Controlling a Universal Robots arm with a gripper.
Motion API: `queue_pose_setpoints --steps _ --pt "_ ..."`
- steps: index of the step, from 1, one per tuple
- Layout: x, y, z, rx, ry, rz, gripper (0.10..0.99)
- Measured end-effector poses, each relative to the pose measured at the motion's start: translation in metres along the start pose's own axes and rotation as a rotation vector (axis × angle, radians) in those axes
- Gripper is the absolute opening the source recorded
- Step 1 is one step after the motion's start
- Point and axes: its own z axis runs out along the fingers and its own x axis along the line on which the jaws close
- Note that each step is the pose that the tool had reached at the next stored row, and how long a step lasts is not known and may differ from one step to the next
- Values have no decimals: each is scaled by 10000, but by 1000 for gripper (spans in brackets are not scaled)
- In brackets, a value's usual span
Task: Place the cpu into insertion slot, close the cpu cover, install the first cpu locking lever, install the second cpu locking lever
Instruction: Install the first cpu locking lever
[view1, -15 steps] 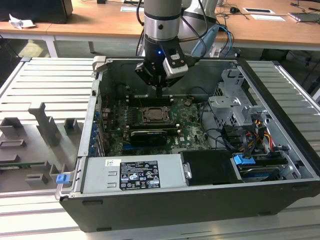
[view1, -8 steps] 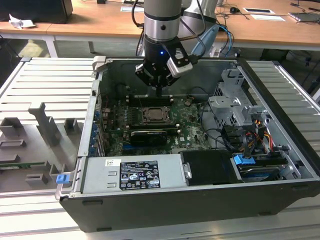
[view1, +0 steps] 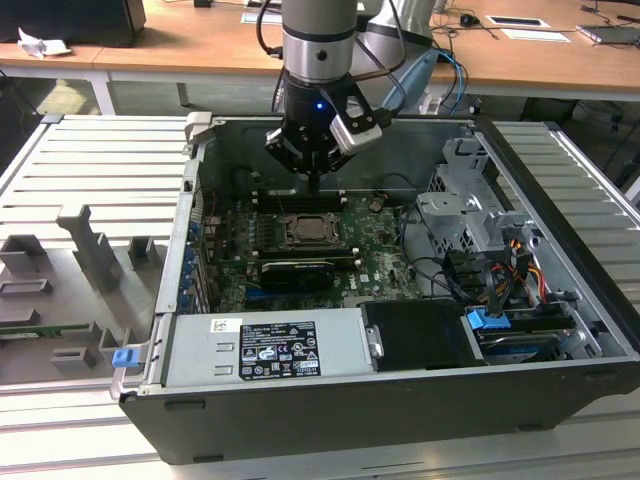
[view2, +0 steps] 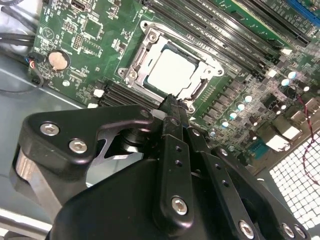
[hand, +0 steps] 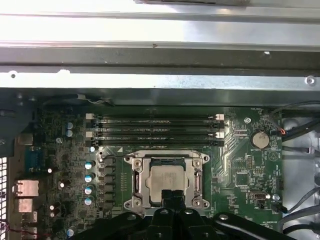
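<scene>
Though upright, tool near the cpu cover.

Silver cpu flat in insertion slot, cpu cover down.

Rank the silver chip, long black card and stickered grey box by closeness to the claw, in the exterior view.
1. The cpu, in its socket right by the gripper.
2. The long black card, just past the cpu.
3. The grey box, along the case's front wall.
</scene>
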Motion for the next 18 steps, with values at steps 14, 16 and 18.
queue_pose_setpoints --steps 14,16,18 --pt "117 1 1 -30 2 -61 110" --pt "118 0 6 -31 3 -63 110" --pt "119 0 19 -30 5 -61 110"
